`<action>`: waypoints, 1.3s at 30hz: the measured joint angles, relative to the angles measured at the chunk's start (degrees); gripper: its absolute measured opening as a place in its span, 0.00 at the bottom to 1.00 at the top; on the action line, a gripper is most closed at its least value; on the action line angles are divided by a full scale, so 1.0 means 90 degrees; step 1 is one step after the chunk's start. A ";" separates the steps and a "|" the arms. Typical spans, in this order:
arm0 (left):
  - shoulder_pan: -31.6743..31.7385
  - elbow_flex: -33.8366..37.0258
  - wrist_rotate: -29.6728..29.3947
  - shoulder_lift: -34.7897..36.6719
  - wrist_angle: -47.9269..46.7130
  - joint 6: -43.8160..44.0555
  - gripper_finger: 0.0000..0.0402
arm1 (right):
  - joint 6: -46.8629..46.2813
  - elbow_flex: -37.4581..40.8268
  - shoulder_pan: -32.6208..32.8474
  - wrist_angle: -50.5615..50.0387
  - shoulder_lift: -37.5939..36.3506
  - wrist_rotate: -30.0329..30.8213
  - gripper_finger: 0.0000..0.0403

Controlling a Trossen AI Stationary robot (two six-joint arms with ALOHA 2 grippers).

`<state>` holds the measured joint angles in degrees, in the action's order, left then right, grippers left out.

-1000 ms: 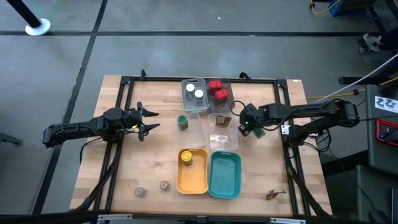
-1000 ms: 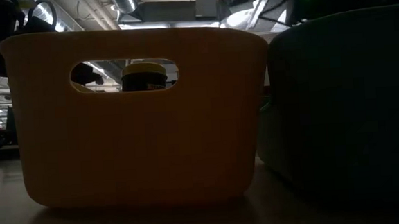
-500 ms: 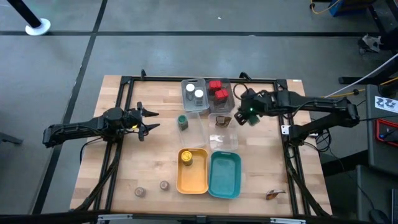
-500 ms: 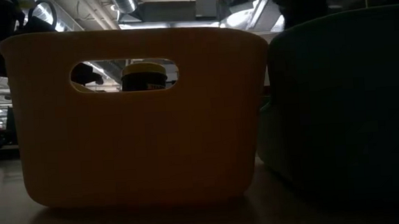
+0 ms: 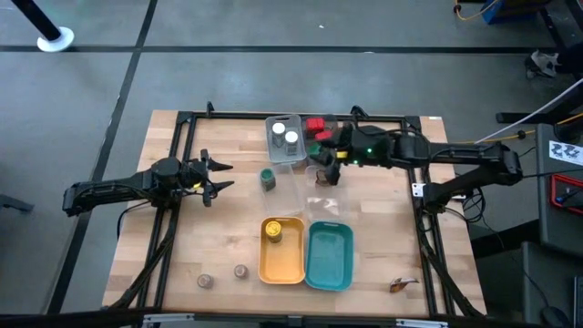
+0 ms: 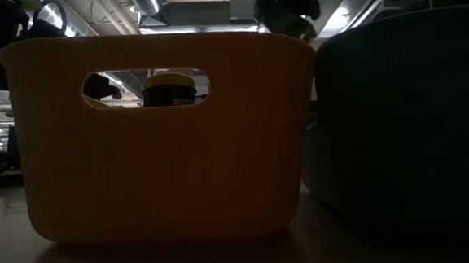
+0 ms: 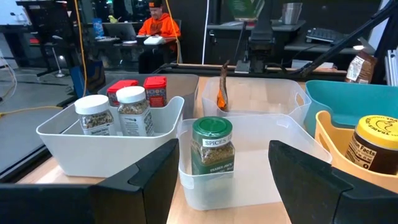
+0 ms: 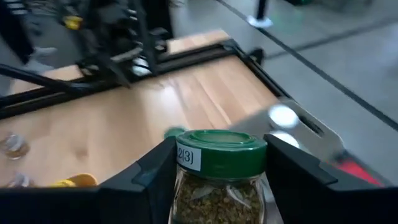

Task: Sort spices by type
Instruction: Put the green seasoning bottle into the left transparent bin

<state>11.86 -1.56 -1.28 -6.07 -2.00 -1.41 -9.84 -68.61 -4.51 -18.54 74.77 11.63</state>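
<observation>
A green-lidded glass jar of dried herbs [image 8: 216, 180] sits clamped between my right gripper's [image 5: 330, 157] fingers, lifted above the clear plastic bins so I can sort it. Its twin, another green-lidded spice jar [image 7: 212, 147], stands in the clear tray [image 7: 249, 180] off toward my left gripper [image 5: 211, 177], which waits open-fingered and empty.

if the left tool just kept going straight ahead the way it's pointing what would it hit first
Probably the green-lidded spice jar, which stands dead ahead of the left tool, just inside the near wall of the clear tray; that low wall may come first.
</observation>
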 joint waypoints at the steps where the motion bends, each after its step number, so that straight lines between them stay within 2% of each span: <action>1: 0.0002 0.0000 0.0000 0.0000 0.0002 -0.0008 0.58 | 0.0124 0.0006 0.0000 0.0187 0.0070 -0.0117 0.52; 16: 0.0000 0.0002 0.0002 -0.0002 0.0000 -0.0002 0.58 | 0.1169 0.0011 0.0000 0.2759 0.1390 -0.2426 0.52; 23: 0.0000 0.0002 0.0002 -0.0002 0.0002 -0.0008 0.58 | 0.1390 0.0011 0.0000 0.3525 0.1791 -0.3198 0.53; 31: 0.0002 0.0024 -0.0001 -0.0002 0.0138 -0.0007 0.58 | 0.1508 0.0011 0.0007 0.4257 0.2195 -0.3501 0.53; 39: 0.0002 0.0022 -0.0003 -0.0004 0.1201 0.0048 0.58 | 0.1899 0.0011 0.0007 0.4854 0.2449 -0.3587 0.53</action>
<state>11.88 -1.37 -1.30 -6.10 8.81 -0.98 7.25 -68.51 -4.45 25.15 96.82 -20.64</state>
